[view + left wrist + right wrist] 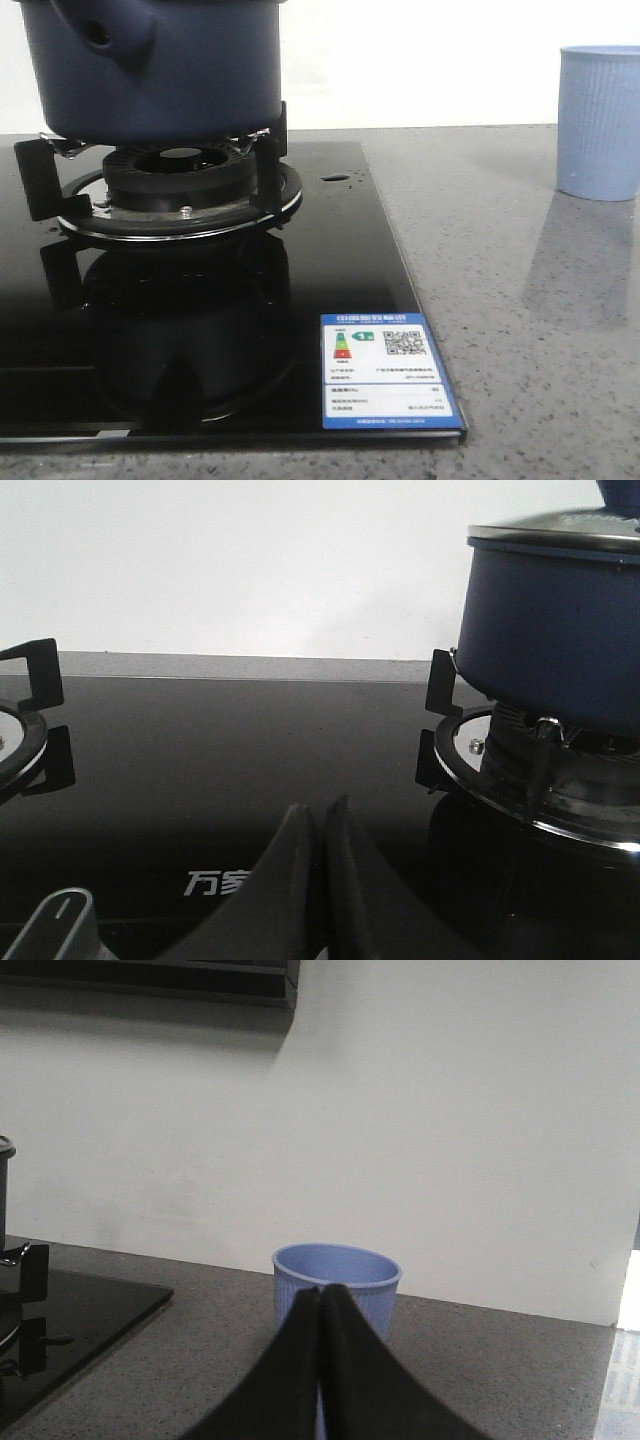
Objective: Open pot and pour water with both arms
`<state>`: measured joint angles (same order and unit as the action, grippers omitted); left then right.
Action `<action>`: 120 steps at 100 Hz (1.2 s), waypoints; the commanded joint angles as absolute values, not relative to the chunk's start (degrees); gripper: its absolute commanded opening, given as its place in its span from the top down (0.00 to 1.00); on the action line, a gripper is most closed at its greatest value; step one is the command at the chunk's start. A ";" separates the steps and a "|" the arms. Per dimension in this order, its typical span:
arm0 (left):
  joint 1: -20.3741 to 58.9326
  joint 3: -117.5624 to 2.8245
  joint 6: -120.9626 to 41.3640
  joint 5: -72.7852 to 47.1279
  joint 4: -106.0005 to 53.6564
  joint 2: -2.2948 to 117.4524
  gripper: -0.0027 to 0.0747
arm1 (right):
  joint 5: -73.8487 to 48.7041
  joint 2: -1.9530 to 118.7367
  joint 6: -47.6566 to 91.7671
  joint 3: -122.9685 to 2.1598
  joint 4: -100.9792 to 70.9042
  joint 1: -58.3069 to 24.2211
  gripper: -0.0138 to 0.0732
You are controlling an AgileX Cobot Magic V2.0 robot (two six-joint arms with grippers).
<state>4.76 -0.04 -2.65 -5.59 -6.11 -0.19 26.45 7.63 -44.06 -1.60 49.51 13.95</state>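
The dark navy-blue pot point(190, 70) stands on the right burner's black supports, its stubby handle with a small hole point(110, 35) facing the front. In the left wrist view the pot point(550, 630) carries a glass lid with a metal rim point(555, 530). My left gripper point(325, 810) is shut and empty, low over the black glass hob, well apart from the pot. My right gripper point(322, 1292) is shut and empty, in line with the light-blue ribbed cup point(355, 1280) on the grey counter. The cup also shows in the front view point(598, 120). Neither gripper shows in the front view.
The black glass hob point(340, 260) bears an energy label sticker point(385, 370) at its front right corner. A second burner support point(30, 675) stands at the hob's other side. The speckled grey counter point(540, 320) lies between hob and cup. A white wall stands behind.
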 commanded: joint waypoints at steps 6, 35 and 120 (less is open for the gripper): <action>4.65 0.78 -2.23 -1.83 -6.57 -1.62 0.99 | 28.26 8.21 -44.06 -3.03 46.55 14.31 0.91; 4.65 0.78 -2.23 -1.83 -6.57 -1.62 0.99 | 11.96 13.53 -10.40 -5.99 9.91 2.39 0.91; 4.65 0.78 -2.23 -1.83 -6.57 -1.62 0.99 | -6.91 -1.72 -1.27 1.52 4.62 -0.59 0.91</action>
<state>4.76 -0.04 -2.65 -5.59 -6.11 -0.19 -11.17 -0.67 -1.07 0.58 3.89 -0.94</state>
